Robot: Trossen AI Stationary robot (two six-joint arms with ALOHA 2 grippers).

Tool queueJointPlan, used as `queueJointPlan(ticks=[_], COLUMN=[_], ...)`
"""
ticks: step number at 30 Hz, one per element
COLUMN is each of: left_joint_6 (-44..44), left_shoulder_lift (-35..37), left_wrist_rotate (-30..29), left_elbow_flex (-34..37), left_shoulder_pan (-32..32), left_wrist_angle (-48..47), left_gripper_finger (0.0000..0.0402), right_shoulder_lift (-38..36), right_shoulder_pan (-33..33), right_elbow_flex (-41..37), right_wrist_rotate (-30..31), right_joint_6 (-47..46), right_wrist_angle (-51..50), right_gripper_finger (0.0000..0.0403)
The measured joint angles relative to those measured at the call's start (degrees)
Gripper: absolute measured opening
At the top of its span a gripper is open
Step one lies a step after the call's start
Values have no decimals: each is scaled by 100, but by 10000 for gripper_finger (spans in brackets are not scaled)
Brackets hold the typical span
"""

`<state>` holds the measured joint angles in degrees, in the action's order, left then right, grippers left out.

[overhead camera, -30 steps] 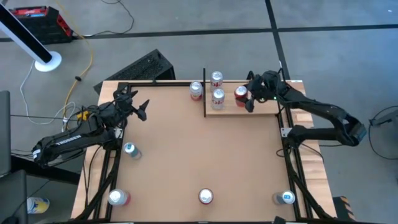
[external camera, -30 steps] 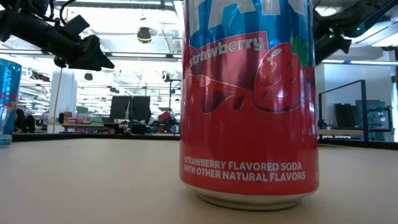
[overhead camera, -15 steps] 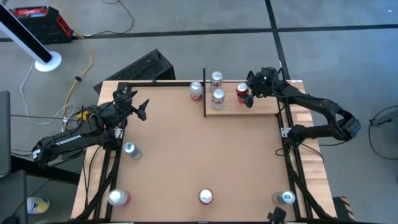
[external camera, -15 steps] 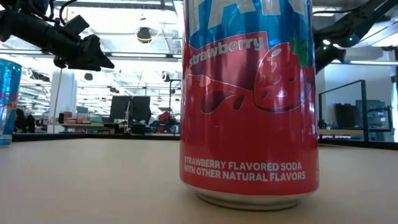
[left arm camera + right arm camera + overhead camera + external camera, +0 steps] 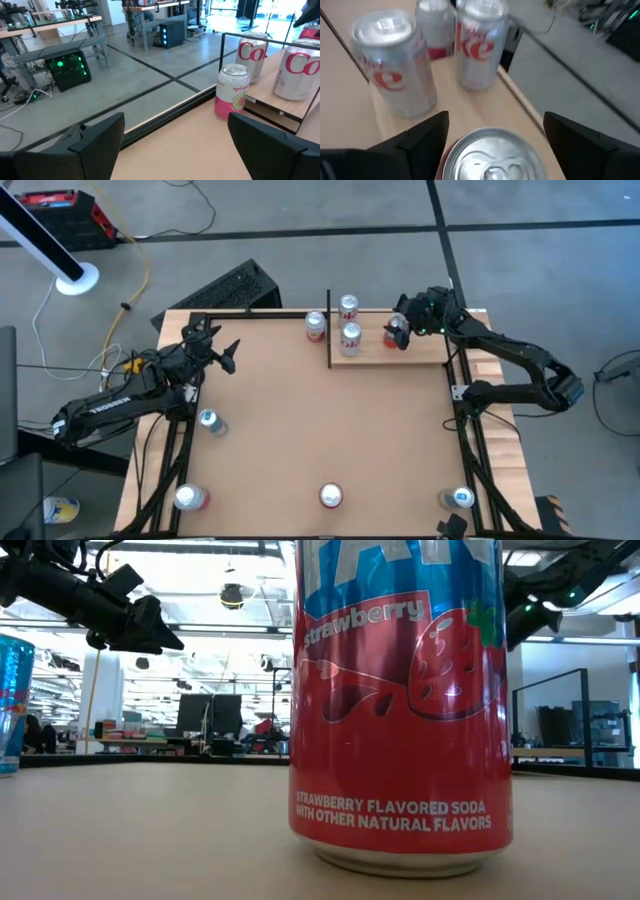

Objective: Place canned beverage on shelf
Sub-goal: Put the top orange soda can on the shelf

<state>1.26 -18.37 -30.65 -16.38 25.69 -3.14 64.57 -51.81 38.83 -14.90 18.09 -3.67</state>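
Note:
The shelf, a pale wood board with thin black posts, lies at the table's far right. Two silver cans and a red-sided can stand upright on it. My right gripper is open. Its fingers stand on either side of the red-sided can's silver top, and no touch shows. My left gripper hangs open and empty over the table's left side, pointing level toward the shelf. A pink can stands on the table just left of the shelf.
More cans stand on the table: a blue one at the left and three along the near edge. The strawberry soda can fills the low view. The middle of the tabletop is bare.
My right gripper has shifted a little toward the table's far edge around the red-sided can, which has stayed upright on the shelf.

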Motion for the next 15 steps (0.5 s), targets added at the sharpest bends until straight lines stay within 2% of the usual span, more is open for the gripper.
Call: queueJointPlan(ticks=[4,8,11,15], left_joint_6=[0,0,0,39], left_shoulder_lift=[0,0,0,0], left_wrist_rotate=[0,0,0,0], left_elbow_flex=[0,0,0,0], left_shoulder_pan=[0,0,0,0], left_wrist_angle=[2,2,4,-23], left_gripper_finger=[341,341,341,341], right_shoulder_lift=[-373,-741,-939,-1041], right_shoulder_pan=[11,250,687,1545], right_elbow_flex=[104,300,323,322], right_wrist_rotate=[1,-42,-6,424], right_joint_6=[-102,-706,-1061,-1316], right_wrist_angle=[-64,-262,-706,-1400], right_gripper_finger=[348,345,329,296])
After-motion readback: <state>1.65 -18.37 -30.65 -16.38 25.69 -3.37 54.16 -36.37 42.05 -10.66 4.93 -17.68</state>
